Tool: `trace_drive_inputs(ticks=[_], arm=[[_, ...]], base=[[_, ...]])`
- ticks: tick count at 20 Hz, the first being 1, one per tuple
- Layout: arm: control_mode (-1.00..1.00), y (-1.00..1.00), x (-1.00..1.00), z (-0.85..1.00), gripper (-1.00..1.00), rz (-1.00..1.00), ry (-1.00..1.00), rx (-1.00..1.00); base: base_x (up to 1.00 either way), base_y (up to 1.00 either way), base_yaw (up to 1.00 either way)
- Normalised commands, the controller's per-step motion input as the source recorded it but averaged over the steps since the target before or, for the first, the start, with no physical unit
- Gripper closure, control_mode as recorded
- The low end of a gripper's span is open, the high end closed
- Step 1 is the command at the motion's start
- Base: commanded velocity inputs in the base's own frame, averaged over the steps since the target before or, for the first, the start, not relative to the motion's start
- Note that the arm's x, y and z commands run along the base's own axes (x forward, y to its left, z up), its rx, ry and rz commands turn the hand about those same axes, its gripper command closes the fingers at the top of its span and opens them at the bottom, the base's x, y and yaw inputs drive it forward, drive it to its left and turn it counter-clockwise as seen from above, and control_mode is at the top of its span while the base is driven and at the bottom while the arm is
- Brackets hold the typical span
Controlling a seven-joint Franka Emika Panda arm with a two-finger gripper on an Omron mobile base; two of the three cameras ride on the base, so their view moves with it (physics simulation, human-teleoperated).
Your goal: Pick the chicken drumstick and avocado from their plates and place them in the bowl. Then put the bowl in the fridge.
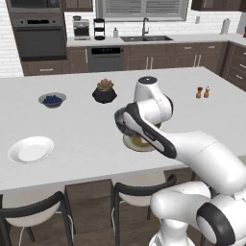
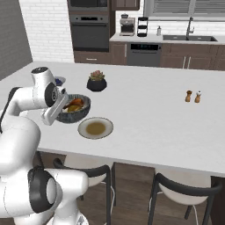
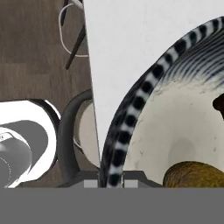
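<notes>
Presently tool (image 3: 110, 178) clamped on bowl (image 2: 74, 110) rim, just behind beige-rimmed plate (image 2: 96, 128); chicken drumstick (image 2: 75, 103) and avocado (image 3: 194, 174) loaded, judged ready for fridge carry.

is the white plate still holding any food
No, the white plate sits bare on the counter, with nothing on it.
</notes>
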Motion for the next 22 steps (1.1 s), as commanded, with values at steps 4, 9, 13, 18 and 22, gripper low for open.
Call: trace_drive_inputs(ticks=[4, 9, 13, 18, 22], arm=[[-1.0, -0.76, -0.34, 0.03, 1.0, 0.0, 0.07, -0.01], [-1.0, -0.65, -0.41, 0.07, 1.0, 0.0, 0.03, -0.01], [-1.0, -0.47, -0.2, 0.13, 1.0, 0.02, 0.0, 0.0], [-1.0, -0.49, -0.1, 0.13, 1.0, 0.0, 0.0, 0.0], [-1.0, -0.33, -0.07, 0.23, 1.0, -0.02, 0.0, 0.0]], base=[[0.0, 0.0, 0.0], [0.0, 0.0, 0.0], [0.0, 0.0, 0.0], [0.0, 0.0, 0.0], [0.0, 0.0, 0.0]])
